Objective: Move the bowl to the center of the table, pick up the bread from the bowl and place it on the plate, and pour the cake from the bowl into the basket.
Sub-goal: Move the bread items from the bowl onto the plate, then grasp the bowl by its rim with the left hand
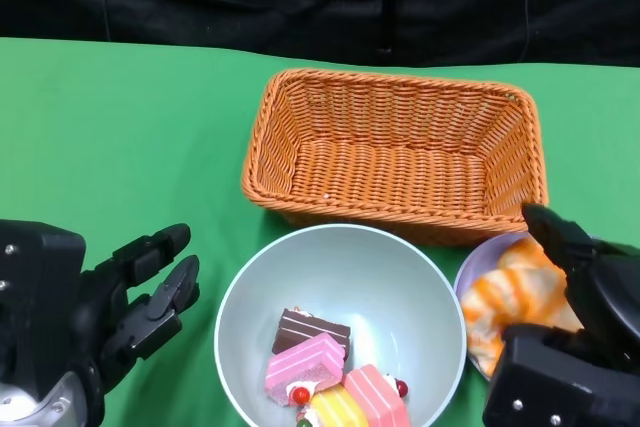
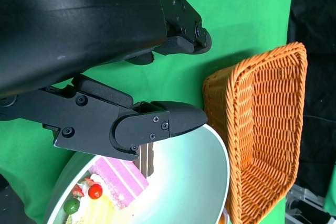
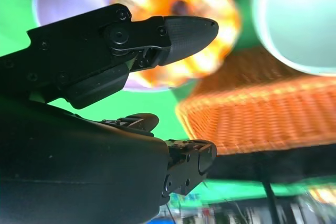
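The pale green bowl [image 1: 345,277] sits on the green tablecloth [image 1: 120,127] right in front of the wicker basket [image 1: 395,152], its far rim just about touching the basket's near wall. Inside the bowl, toward the near side, there's a little pile of cake slices: a chocolate one [image 1: 312,329], a pink one [image 1: 304,364], another pink-and-peach one [image 1: 376,395] and a yellow one [image 1: 338,409] with red cherries on top. The bread [image 1: 510,302], orange and white striped, is already on the lavender plate [image 1: 468,292], which sits just right of the bowl and close to the basket's near right corner.

The left hand [image 1: 140,297] hovers just left of the bowl, fingers spread apart and holding nothing, not touching the rim. The right hand [image 1: 585,277] is right over the plate and the bread; its fingers [image 3: 184,32] look apart in the wrist view, with nothing between them.
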